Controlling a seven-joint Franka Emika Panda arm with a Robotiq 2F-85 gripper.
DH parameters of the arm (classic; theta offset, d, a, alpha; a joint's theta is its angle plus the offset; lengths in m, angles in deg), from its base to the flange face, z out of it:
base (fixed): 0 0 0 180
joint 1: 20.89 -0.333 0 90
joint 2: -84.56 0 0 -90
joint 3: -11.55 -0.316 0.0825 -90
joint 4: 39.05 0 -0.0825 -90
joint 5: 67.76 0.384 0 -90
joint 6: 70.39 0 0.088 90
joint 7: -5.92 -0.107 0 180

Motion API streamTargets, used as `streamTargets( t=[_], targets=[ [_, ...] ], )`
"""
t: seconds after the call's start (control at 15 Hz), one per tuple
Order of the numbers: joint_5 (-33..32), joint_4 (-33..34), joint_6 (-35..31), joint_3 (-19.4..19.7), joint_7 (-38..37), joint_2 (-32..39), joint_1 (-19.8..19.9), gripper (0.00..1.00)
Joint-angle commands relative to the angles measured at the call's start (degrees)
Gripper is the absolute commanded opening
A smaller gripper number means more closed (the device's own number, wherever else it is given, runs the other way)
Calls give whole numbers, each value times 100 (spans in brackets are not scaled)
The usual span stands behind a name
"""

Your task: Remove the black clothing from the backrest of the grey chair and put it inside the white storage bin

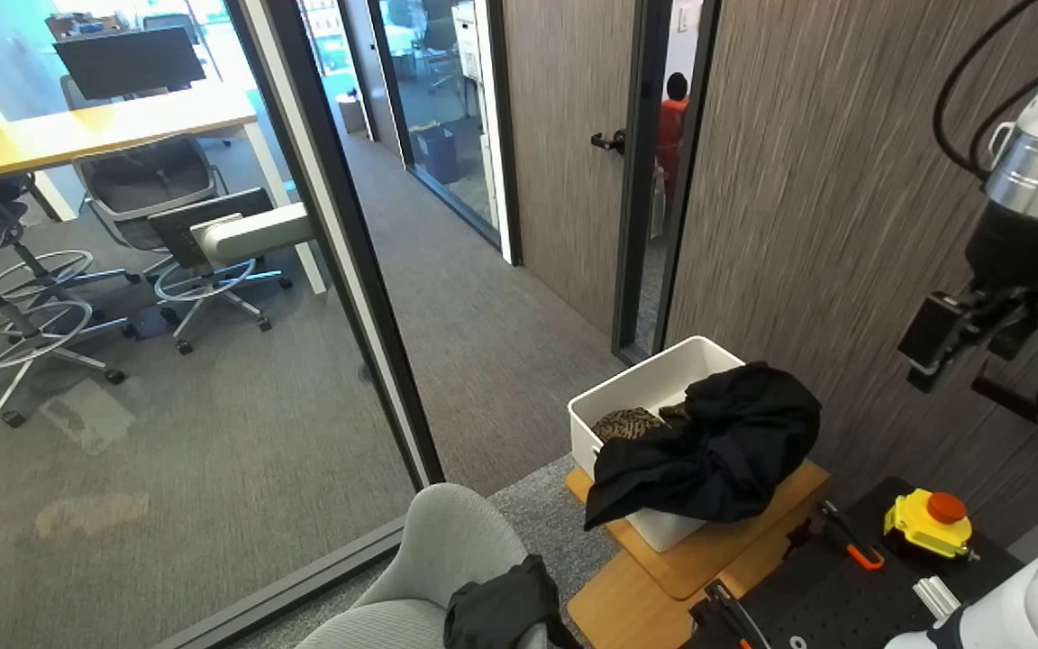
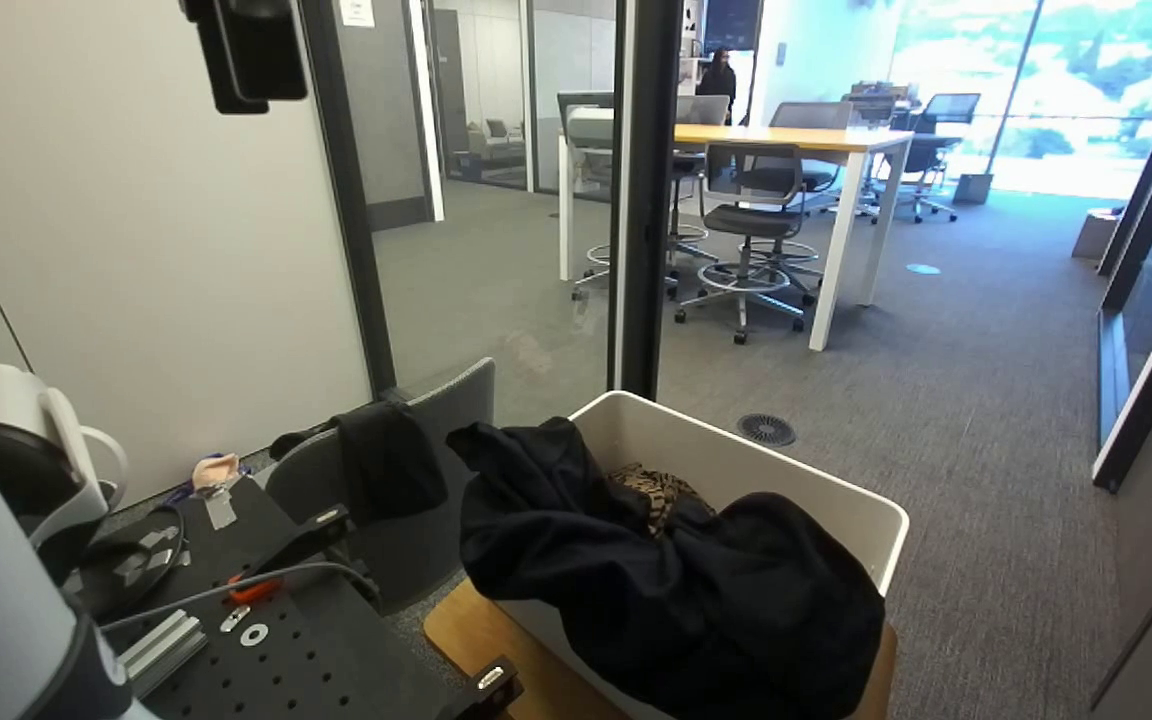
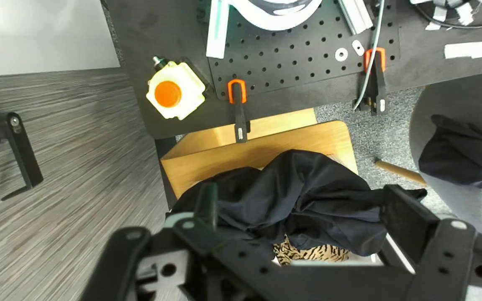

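A black cloth (image 1: 501, 606) hangs over the backrest of the grey chair (image 1: 456, 536); it also shows in an exterior view (image 2: 391, 465) and at the right of the wrist view (image 3: 467, 154). The white bin (image 1: 663, 377) holds a leopard-print cloth (image 1: 624, 424). A larger black cloth (image 1: 722, 451) is draped over the bin's near side, partly inside and partly hanging out; it also shows in the wrist view (image 3: 291, 196). My gripper (image 1: 965, 362) is raised above and to the side of the bin. Its fingers are wide apart and empty in the wrist view (image 3: 308, 211).
The bin stands on a wooden stool (image 1: 708, 559) beside the black pegboard table (image 2: 286, 660). On the table are a yellow emergency stop (image 3: 176, 90) and orange-tipped clamps (image 3: 239, 110). A wood-grain wall with a door handle (image 3: 19, 146) is close to the arm. A glass partition stands behind the chair.
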Motion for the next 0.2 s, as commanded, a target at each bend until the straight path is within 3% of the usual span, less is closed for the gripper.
streamTargets(
  t=[0.0,0.13],
  targets=[
    [-8,-11,7,9,-15,-32,-20,100],
    [-8,-36,-3,9,-15,36,-20,100]
  ],
)
